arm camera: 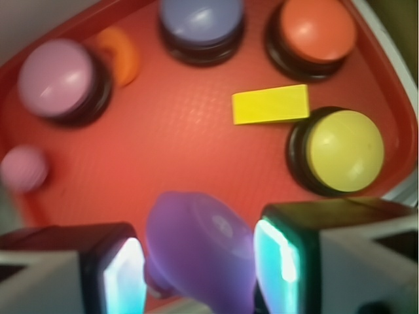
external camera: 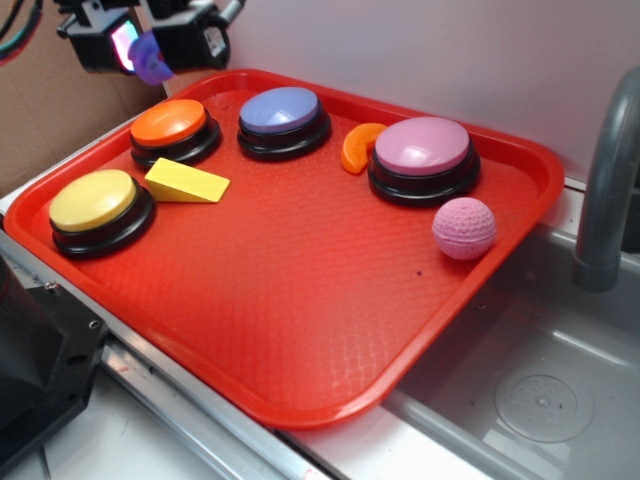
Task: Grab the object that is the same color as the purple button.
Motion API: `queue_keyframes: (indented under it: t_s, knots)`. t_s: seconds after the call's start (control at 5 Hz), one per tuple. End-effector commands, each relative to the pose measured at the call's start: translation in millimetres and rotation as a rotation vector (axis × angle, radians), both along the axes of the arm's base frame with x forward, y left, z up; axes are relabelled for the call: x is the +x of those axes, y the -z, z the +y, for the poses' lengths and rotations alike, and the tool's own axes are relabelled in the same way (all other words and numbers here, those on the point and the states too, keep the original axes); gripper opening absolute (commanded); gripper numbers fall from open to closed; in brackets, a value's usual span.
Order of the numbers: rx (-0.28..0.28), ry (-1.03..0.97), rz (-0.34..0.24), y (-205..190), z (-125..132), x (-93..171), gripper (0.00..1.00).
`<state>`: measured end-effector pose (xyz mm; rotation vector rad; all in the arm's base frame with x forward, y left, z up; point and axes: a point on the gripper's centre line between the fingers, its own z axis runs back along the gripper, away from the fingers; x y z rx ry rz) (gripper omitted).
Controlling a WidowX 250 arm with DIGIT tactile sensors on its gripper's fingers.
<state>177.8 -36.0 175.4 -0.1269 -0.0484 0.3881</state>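
My gripper (external camera: 148,50) hangs high above the back left corner of the red tray (external camera: 300,330), shut on the small purple object (external camera: 152,58). In the wrist view the purple object (arm camera: 203,252) fills the gap between the two glowing pads (arm camera: 278,255), lifted off the tray (arm camera: 183,150). The purple button (external camera: 283,112), a periwinkle dome on a black base, sits at the tray's back middle. It shows at the top of the wrist view as the purple button (arm camera: 201,19).
On the tray stand an orange button (external camera: 173,125), a yellow button (external camera: 97,204) and a pink-mauve button (external camera: 423,152). A yellow wedge (external camera: 187,182), an orange crescent piece (external camera: 356,146) and a pink ball (external camera: 464,228) lie among them. A sink (external camera: 540,380) with a grey faucet (external camera: 605,170) is at right.
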Motion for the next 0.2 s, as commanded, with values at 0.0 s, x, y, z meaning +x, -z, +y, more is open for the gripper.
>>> queue_keyframes:
  t_s: [0.0]
  knots:
    - [-0.027, 0.003, -0.049, -17.1, 27.2, 4.4, 0.0]
